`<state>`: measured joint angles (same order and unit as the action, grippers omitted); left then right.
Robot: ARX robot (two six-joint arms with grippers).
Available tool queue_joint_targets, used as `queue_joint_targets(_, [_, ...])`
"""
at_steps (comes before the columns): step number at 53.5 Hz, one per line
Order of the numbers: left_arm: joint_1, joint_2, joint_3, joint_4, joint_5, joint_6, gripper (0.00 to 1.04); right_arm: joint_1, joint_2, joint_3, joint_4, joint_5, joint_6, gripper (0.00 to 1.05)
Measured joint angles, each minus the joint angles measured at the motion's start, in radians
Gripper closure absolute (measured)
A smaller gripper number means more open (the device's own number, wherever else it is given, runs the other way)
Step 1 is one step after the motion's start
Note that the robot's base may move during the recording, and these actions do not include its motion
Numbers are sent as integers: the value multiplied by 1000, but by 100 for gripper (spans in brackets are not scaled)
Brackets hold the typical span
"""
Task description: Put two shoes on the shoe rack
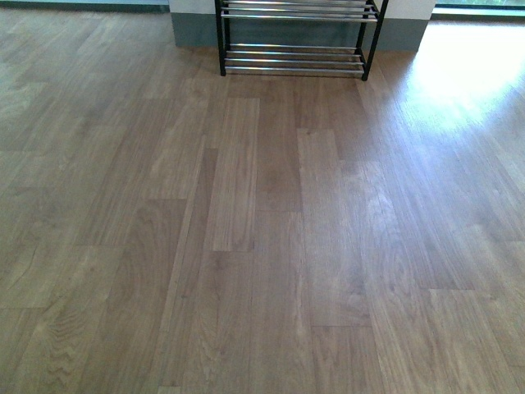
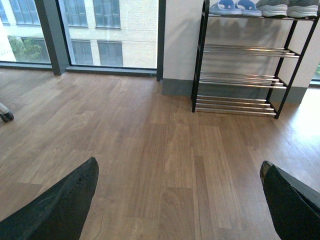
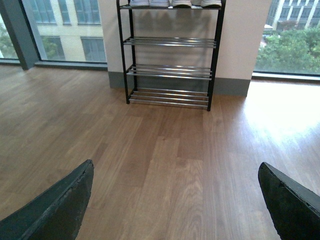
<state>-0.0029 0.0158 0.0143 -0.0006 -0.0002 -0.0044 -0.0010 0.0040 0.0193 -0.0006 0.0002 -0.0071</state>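
both grippers wide open, nothing btwn the pads: left gripper (image 2: 179, 200), right gripper (image 3: 175, 200), each above bare wood floor (image 1: 262, 246). shoe rack (image 2: 240, 80) stands ahead against the wall. two grey shoes (image 2: 287, 8) sit on its top tier, w/ blue slippers (image 2: 235, 6) beside them.

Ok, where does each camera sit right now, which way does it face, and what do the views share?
Front view: on the body, angled down at the wood floor; only the lower tiers of the shoe rack show, no arm.
Left wrist view: on the left arm, facing the rack, sneakers and slippers on top; open left gripper frames the view.
Right wrist view: on the right arm, facing the rack squarely; open right gripper frames it.
All three views share the rack and floor.
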Motion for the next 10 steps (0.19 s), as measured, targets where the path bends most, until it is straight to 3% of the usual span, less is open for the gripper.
queue_joint_targets(10, [0, 0, 0, 0, 0, 0, 9, 0, 0, 0, 0, 0, 0, 9])
